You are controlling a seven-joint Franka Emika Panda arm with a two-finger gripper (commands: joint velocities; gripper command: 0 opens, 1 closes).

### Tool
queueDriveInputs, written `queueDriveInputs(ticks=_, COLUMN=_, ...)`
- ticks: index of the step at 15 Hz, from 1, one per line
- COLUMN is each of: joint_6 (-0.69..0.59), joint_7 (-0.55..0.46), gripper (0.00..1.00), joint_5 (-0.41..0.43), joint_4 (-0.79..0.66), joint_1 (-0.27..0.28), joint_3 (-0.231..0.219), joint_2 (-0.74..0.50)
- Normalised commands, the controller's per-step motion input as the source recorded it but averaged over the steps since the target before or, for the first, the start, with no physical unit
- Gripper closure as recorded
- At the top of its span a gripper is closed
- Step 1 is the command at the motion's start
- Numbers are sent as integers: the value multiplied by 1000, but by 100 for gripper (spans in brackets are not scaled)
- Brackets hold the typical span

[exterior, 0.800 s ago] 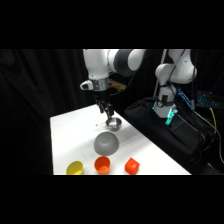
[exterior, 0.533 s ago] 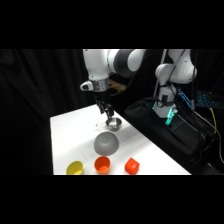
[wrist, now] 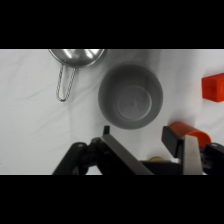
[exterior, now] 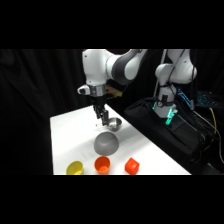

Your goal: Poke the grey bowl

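Hovering spread wide, the gripper hangs above the grey bowl's near rim.

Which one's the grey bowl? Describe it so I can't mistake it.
On the white table, look just below the gripper. The grey bowl sits between the shiny metal bowl and the coloured cups; it is matte dark grey and the largest.

White table runs from frame centre-left to bottom right. Silver metal bowl with wire loop handle near table's upper edge in side view; top left in wrist view. Along bottom edge, left to right: yellow cup, orange cup, red cube-like cup. Black cloth at right.
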Motion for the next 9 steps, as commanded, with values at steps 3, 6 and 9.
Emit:
queueDriveInputs(ticks=3, joint_6=185, joint_7=3, gripper=74, joint_5=-53, joint_4=60, joint_1=-33, joint_3=-4, joint_2=80)
queueDriveInputs(ticks=6, joint_6=174, joint_7=-51, gripper=100, joint_5=16, joint_4=17, joint_1=-35, joint_3=23, joint_2=55)
queueDriveInputs(ticks=9, joint_6=238, joint_7=-118, gripper=100, joint_5=94, joint_4=-7, joint_1=-47, joint_3=55, joint_2=106)
